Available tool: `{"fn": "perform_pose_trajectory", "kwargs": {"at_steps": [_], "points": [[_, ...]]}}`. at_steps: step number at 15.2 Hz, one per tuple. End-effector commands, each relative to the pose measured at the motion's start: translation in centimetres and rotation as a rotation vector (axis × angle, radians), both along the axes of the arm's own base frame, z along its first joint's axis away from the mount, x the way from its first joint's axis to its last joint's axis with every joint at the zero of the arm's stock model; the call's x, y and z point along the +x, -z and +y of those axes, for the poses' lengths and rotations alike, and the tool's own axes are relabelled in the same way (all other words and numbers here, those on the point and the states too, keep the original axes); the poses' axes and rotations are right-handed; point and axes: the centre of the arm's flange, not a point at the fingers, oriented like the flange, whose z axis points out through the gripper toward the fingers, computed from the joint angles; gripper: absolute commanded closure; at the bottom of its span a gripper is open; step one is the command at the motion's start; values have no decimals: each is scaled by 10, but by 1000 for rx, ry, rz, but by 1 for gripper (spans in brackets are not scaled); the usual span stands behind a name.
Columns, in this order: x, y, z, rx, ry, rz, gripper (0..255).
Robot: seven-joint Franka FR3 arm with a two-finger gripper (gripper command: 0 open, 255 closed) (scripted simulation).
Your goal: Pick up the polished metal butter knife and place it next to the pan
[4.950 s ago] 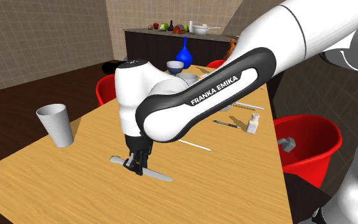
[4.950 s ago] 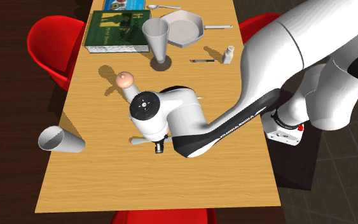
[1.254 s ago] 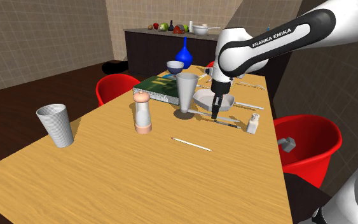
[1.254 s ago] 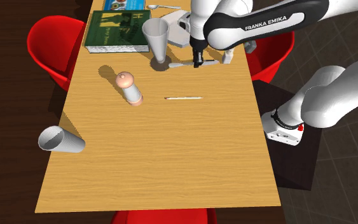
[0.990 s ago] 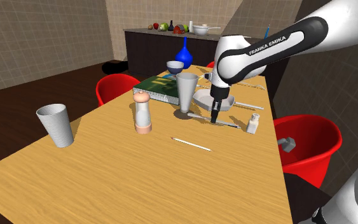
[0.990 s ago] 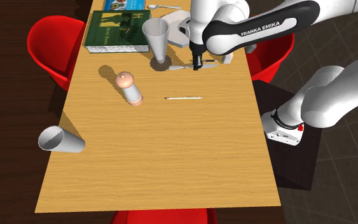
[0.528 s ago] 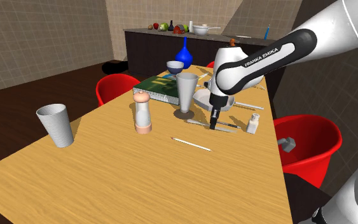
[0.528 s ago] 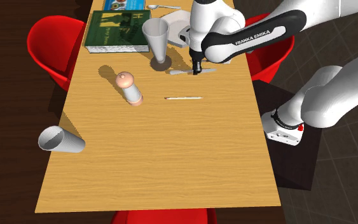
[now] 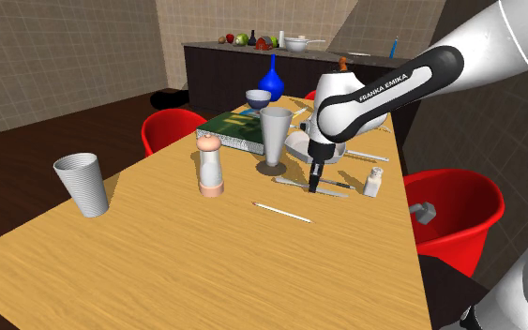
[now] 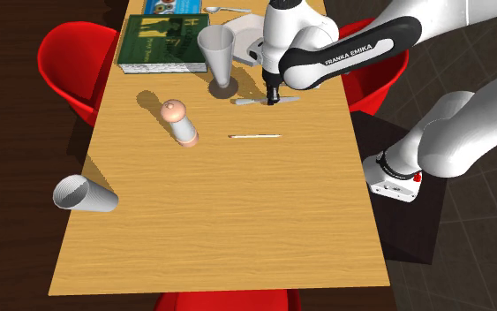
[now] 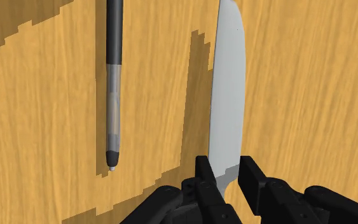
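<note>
Dropped lower: all-black two-finger gripper (image 11: 225, 172), clamped on flat grey metal butter knife (image 11: 227, 95), now just above wooden tabletop (image 10: 220, 221) near pale grey pan (image 10: 248, 31). Release likely next.

I see butter knife (image 11: 227, 95): pale grey, plain. Pen (image 11: 113, 83): black at one end, see-through grey at other. Bench (image 9: 158, 253): yellow-brown, wavy wood lines. Hand (image 11: 229, 175): all black. Arm (image 9: 384, 89): white, dark band, white letters. Chairs (image 9: 454, 211): red. Book (image 10: 162, 40): green. Vase (image 9: 272, 79): blue. Ribbed cup (image 9: 82, 184): grey, thin stripes. Shaker (image 9: 211, 165): white, pink top and foot. Floor (image 9: 27, 159): dark brown. Wall (image 9: 65, 56): tan, small squares.
</note>
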Motion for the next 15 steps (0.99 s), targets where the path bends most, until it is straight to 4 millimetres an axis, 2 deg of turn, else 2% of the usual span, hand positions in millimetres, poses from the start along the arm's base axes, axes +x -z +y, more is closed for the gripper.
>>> {"fn": "perform_pose_trajectory", "kwargs": {"at_steps": [1, 6, 10, 15], "points": [[0, 0, 0, 0, 0, 0, 0], [0, 0, 0, 0, 0, 0, 0], [0, -50, 0, 0, 0, 0, 0], [0, -50, 0, 0, 0, 0, 0]]}}
